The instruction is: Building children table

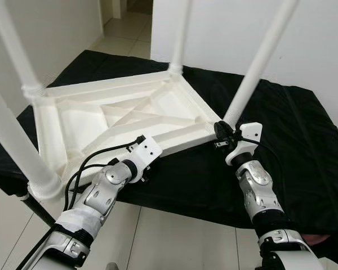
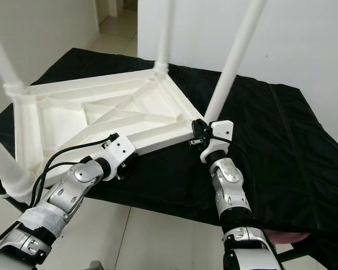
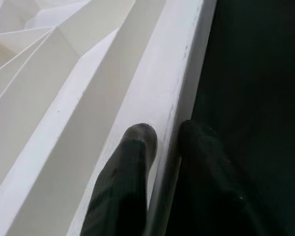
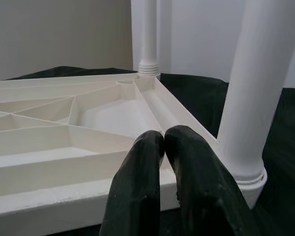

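- The white children's table (image 1: 124,115) lies upside down on the black-draped surface (image 1: 281,140), ribbed underside up, all four legs standing up from its corners.
- The leg nearest my right side (image 1: 259,62) rises from the corner closest to my right tool; another leg (image 1: 180,34) stands at the far corner, and two thick ones (image 1: 17,140) rise on my left.
- My left tool (image 3: 164,147) sits on the near edge of the tabletop frame: in the wrist view one black finger (image 3: 130,172) rests on top of the white rim, the other down the outside against the black cloth, so it is clenched over that rim.
- My right tool (image 4: 163,142) is at the near right corner, just beside the base of that leg; the wrist view shows its two fingertips pressed together, nothing between them, hovering over the frame edge.
- Beyond the cloth: pale tiled floor (image 1: 174,236) beneath me, white walls (image 1: 231,28) behind, a doorway at the far left.
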Robot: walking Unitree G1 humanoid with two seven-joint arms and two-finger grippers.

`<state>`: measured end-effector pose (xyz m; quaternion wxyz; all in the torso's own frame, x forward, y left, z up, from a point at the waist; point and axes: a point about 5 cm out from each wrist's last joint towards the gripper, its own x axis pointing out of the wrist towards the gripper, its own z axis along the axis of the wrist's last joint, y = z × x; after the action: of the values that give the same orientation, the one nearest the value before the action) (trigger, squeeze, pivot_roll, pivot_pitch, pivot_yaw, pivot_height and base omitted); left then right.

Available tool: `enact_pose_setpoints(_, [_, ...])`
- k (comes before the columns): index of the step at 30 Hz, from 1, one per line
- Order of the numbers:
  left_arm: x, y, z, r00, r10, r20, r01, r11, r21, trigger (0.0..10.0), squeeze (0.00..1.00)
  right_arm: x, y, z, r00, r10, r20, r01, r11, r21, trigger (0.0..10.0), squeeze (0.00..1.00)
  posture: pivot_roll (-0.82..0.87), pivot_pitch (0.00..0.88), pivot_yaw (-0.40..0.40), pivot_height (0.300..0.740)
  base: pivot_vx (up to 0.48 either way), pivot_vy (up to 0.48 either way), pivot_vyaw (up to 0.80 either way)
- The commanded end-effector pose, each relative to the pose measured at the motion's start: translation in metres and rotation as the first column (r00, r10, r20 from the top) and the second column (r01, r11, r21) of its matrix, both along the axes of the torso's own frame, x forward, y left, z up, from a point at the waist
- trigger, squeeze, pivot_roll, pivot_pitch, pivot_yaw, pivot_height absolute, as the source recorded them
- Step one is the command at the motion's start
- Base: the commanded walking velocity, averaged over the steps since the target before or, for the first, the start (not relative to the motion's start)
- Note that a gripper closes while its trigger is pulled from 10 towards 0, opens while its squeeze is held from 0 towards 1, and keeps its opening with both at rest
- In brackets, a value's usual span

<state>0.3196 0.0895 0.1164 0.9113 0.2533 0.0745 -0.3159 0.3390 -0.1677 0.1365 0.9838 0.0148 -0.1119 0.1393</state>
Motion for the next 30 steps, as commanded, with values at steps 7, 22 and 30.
enact_pose_setpoints(7, [0.004,-0.024,0.007,0.999,0.001,0.037,0.001,0.999,-0.05,0.9,0.0,0.0,-0.001,0.0,1.0,-0.01,-0.007,0.011,1.0,0.008,10.0,0.0,-0.06,0.0,-0.048,0.74,0.0,0.0,0.0])
enact_pose_setpoints(22, [0.014,-0.093,0.039,0.984,-0.145,0.103,0.156,0.981,-0.111,10.0,0.0,-0.005,0.003,-0.002,1.0,-0.029,-0.004,0.029,0.999,0.03,10.0,0.0,-0.09,0.0,-0.013,0.74,0.0,0.0,0.0])
enact_pose_setpoints(30, [0.011,-0.087,0.045,0.984,-0.152,0.093,0.166,0.97,-0.176,10.0,0.03,-0.006,0.001,-0.002,0.999,-0.039,-0.004,0.039,0.999,0.034,10.0,0.0,-0.09,0.0,-0.009,0.74,0.0,0.0,0.0])
